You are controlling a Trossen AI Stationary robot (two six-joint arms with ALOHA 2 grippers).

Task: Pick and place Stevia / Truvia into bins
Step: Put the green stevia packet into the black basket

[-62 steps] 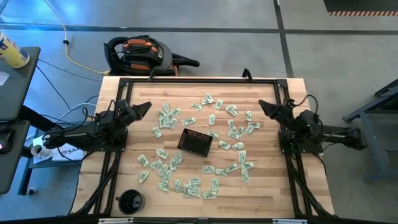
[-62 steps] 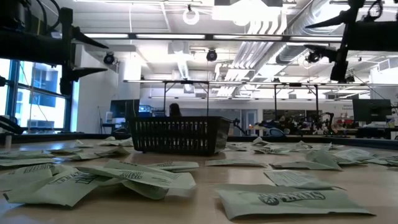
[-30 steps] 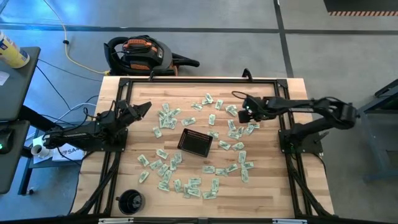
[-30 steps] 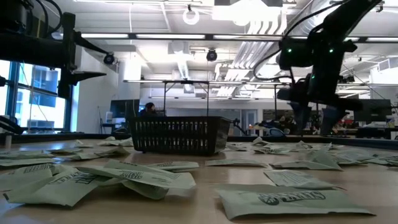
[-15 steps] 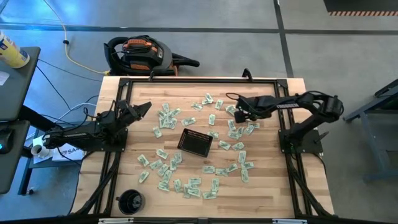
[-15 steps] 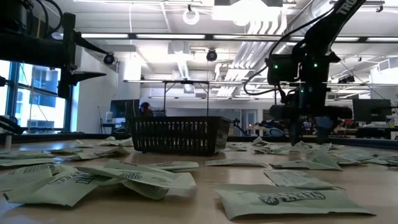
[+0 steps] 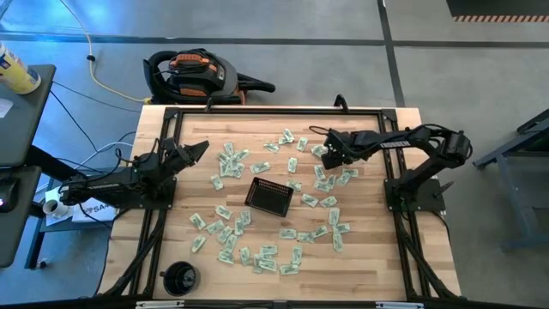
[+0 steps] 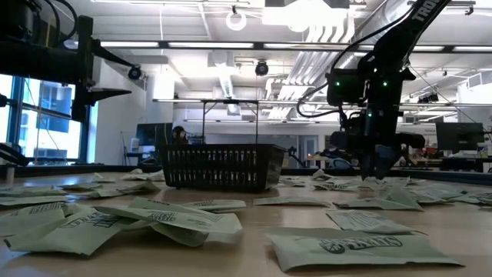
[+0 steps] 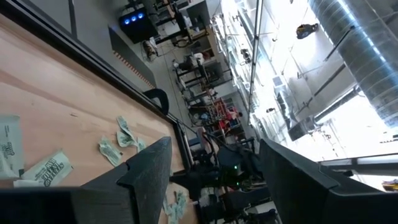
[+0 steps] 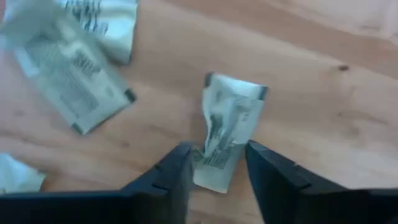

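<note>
Dozens of pale green and white Stevia sachets [image 7: 230,233] lie flat across the wooden table, all around the small black mesh tray [image 7: 269,196] near its middle, which also shows in the low view [image 8: 223,167]. My right gripper [image 7: 330,155] is low over the far right cluster, open and pointing down. In its wrist view the fingers [image 10: 214,163] stand on either side of the near end of one creased sachet [image 10: 229,127]. My left gripper [image 7: 198,148] waits open at the table's left side, above the wood [image 9: 214,180].
A round black cup-like object [image 7: 180,276] stands at the near left corner. A black frame rail [image 7: 274,109] runs around the table. Other sachets [image 10: 81,81] lie close beside the one between my right fingers. An orange and black device [image 7: 193,73] sits on the floor beyond the far edge.
My right arm has reached slightly farther toward the table's left and come down, bringing its open gripper from above the far right cluster to just over the sachets. The left arm, the tray and the sachets have stayed put.
</note>
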